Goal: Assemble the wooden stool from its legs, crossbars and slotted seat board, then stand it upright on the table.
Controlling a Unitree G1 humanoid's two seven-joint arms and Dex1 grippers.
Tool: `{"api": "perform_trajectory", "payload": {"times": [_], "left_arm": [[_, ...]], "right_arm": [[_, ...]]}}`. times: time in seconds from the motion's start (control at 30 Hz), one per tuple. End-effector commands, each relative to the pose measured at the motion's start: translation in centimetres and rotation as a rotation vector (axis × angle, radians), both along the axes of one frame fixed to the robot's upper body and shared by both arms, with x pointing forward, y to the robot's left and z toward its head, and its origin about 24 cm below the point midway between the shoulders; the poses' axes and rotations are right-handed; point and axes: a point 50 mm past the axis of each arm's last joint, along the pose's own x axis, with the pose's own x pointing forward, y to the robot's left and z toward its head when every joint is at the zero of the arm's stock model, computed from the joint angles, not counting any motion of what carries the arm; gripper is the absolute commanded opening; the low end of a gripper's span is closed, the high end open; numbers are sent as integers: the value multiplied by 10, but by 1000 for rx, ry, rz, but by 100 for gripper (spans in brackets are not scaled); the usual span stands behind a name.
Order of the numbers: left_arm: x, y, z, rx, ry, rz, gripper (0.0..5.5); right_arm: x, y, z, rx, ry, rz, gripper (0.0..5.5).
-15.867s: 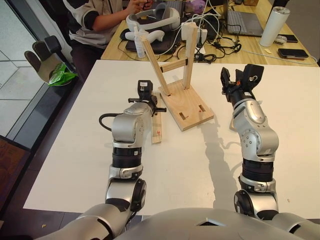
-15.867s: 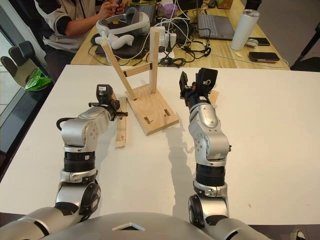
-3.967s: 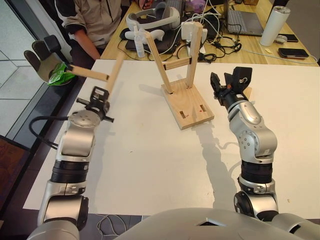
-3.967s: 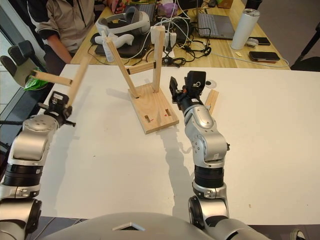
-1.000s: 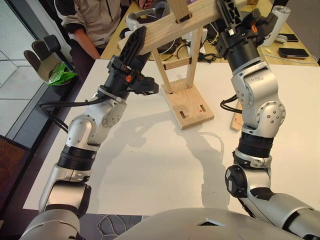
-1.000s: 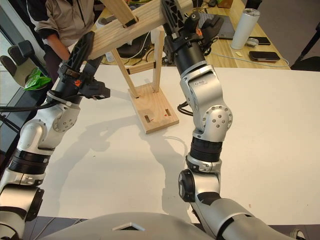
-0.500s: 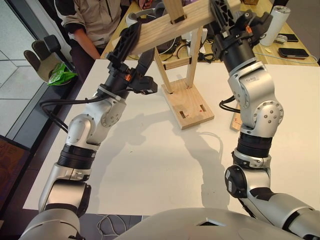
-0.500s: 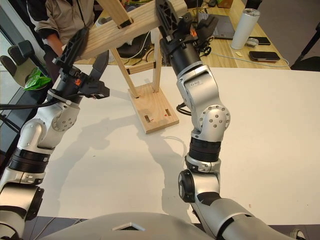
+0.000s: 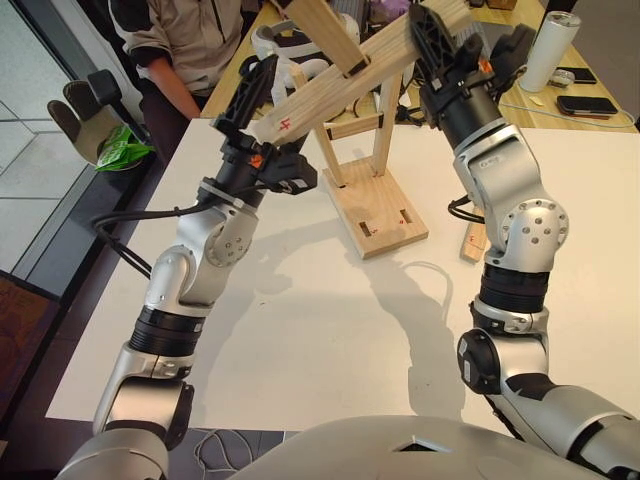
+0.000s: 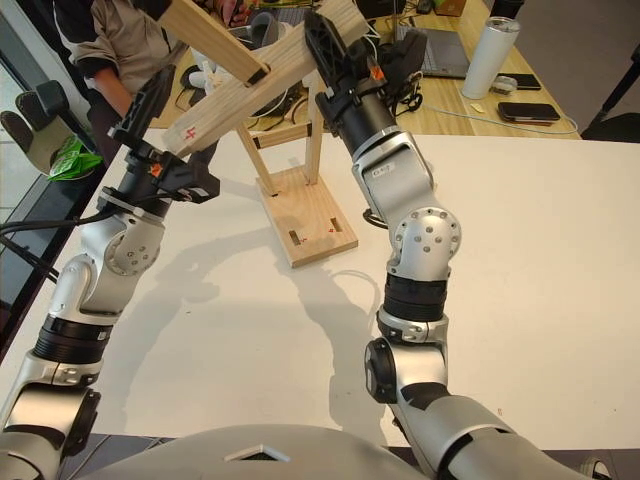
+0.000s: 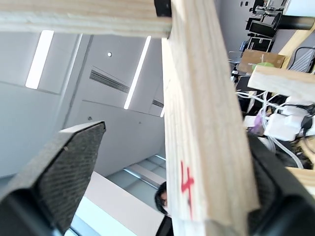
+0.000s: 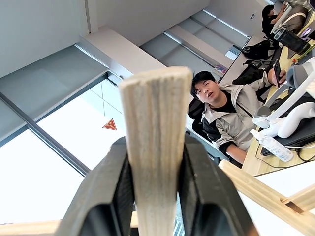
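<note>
- Top centre: right hand [image 9: 438, 28] clamped on upper end of leg [image 9: 320, 95].
- Upper left: left hand [image 9: 266, 115] open around lower end, leg touching one finger.
- Mid-frame, below both: seat board [image 9: 385, 220] on bench [image 9: 300, 330].

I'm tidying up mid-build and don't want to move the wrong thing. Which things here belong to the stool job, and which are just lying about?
Stool job:
leg frame, clamped in the right gripper
seat board with two legs fitted
loose stick on the table

Lying about:
tumbler
phones
laptop
green bag
</note>
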Motion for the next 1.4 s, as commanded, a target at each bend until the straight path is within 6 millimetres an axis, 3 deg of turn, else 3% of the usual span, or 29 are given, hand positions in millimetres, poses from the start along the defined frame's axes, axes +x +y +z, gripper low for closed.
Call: {"api": "perform_trajectory", "payload": {"times": [0.03, 0.3, 0.4, 0.57, 0.77, 0.9, 1.03, 1.4], "left_arm": [[-8, -8, -9, -31, 109, -71, 386], [-17, -6, -15, -165, 274, -146, 386], [-26, -8, -19, -307, 388, -201, 386], [-31, -20, -27, -784, 648, -249, 386], [-23, -29, -21, -1336, 756, -214, 386], [-18, -25, -17, -1481, 773, -200, 386], [-16, -21, -19, -1586, 794, -179, 386], [-20, -31, -36, -1675, 899, -101, 386]], "right_arm": [[5, -7, 3, -22, -13, -36, 100], [15, -30, 8, -105, -60, -123, 100], [16, -46, 7, -172, -76, -161, 100], [8, -79, -10, -352, -37, -234, 100], [-14, -87, -53, -523, 85, -212, 100], [-23, -89, -79, -632, 130, -200, 100], [-20, -95, -90, -692, 130, -222, 100], [11, -125, -81, -673, 76, -313, 100]]}}
